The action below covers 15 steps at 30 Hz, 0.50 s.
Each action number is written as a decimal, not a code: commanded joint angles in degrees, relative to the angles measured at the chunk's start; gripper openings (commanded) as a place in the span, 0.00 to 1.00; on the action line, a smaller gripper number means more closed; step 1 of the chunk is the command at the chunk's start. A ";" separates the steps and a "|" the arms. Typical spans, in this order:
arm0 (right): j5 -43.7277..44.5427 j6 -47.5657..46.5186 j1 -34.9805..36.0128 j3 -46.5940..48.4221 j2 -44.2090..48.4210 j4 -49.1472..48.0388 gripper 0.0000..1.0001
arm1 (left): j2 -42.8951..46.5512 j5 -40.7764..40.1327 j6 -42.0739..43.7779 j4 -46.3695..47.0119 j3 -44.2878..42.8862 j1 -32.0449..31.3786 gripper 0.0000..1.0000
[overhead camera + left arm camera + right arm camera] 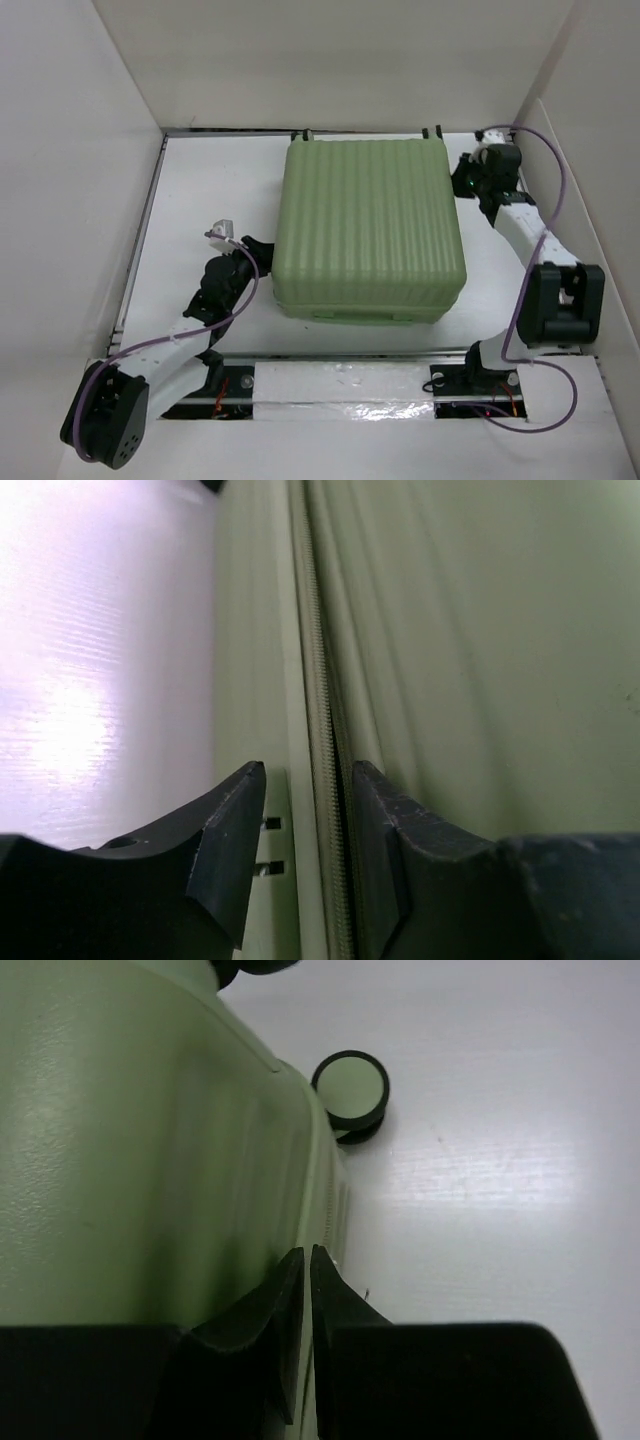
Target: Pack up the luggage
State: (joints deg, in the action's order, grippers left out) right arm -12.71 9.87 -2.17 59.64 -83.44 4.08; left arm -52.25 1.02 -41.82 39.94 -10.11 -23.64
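Observation:
The luggage (368, 228), a pale green ribbed suitcase, lies flat and closed in the middle of the table. My left gripper (262, 255) is at its left side. In the left wrist view the gripper (308, 775) is open and its jaws straddle the zipper seam (322, 710) of the shell (480, 660). My right gripper (463, 183) is at the far right corner of the case. In the right wrist view the gripper (307, 1252) is shut, its tips against the edge of the shell (120, 1160), near a black wheel (351, 1085).
White walls enclose the table on the left, back and right. Two small black wheels (305, 134) (432, 131) stick out at the case's far edge, close to the back wall. Purple cables run along both arms.

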 commanded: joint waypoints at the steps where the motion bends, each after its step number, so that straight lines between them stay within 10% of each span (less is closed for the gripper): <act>1: -11.45 -3.18 9.87 13.52 -9.14 1.08 0.13 | 2.32 4.88 4.37 0.59 -1.31 -5.09 0.38; 15: -12.96 -12.24 30.20 71.39 -45.57 30.02 0.35 | 0.49 -12.88 2.62 1.89 -1.05 -29.88 0.35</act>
State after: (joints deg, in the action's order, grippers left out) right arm -10.41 -4.99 11.44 124.42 -129.71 19.51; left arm -49.08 -24.95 -35.64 35.77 -10.04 -48.69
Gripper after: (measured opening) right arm 0.330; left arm 0.348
